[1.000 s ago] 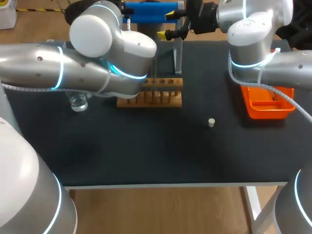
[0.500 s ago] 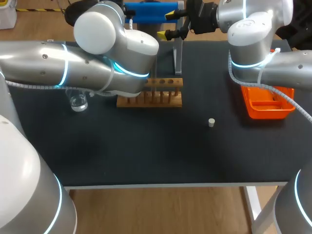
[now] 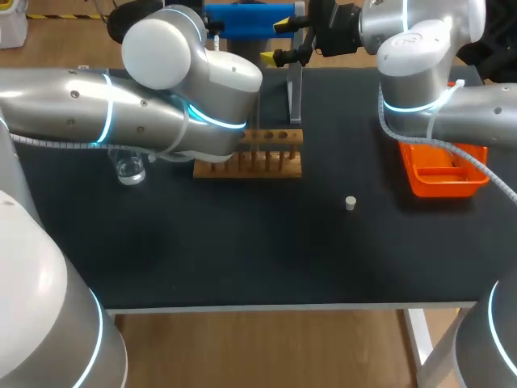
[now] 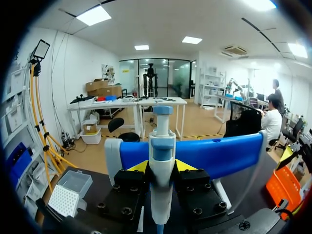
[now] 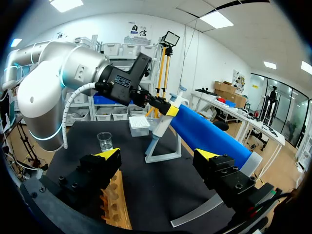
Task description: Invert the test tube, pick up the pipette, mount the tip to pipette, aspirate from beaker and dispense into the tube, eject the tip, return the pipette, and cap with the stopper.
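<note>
One white pipette (image 4: 162, 200), pale blue collar and plunger, clamped in left gripper (image 4: 162, 166), right gripper (image 5: 158, 154) spread wide

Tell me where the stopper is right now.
In the head view the small white stopper lies on the black table, right of middle, between the wooden rack and the orange tray and nearer the front edge than both.

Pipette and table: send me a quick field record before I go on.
pipette: resting in its stand, left end effector shut on it
right end effector: open, empty, raised near the stand
beaker: on the table, left of the wooden rack
stopper: loose on the table, right of the rack
orange tray: table's right side
</note>
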You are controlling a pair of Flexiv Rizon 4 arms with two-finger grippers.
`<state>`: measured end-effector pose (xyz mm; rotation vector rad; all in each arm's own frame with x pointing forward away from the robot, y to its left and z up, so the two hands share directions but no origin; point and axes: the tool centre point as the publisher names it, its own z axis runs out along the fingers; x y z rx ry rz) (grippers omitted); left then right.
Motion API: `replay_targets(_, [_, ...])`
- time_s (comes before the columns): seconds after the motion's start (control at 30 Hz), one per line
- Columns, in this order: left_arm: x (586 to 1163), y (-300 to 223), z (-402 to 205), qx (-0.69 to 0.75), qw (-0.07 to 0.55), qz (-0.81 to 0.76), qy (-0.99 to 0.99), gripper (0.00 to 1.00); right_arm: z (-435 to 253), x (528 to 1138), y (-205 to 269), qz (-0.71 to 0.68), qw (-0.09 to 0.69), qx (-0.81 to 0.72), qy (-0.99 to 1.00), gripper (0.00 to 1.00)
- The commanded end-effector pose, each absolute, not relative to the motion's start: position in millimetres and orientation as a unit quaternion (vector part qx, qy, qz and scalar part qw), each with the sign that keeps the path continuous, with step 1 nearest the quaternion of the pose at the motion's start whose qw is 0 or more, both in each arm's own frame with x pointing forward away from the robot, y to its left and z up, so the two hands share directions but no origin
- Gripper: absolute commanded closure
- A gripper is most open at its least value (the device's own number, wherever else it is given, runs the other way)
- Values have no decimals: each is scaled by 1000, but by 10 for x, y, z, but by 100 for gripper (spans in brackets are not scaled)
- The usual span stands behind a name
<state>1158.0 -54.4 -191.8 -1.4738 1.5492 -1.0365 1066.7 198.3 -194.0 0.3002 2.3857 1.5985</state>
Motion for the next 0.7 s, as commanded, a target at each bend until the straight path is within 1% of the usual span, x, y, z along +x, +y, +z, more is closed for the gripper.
replay_targets(0.03, [11598,-554,-1928,-578,371,-400,607,100,-1936,10672,1977,548,125,103,820,0])
replay_targets(0.7, [11612,-599,-2024,-583,350,-390,620,100,-1936,10672,1977,548,125,103,820,0])
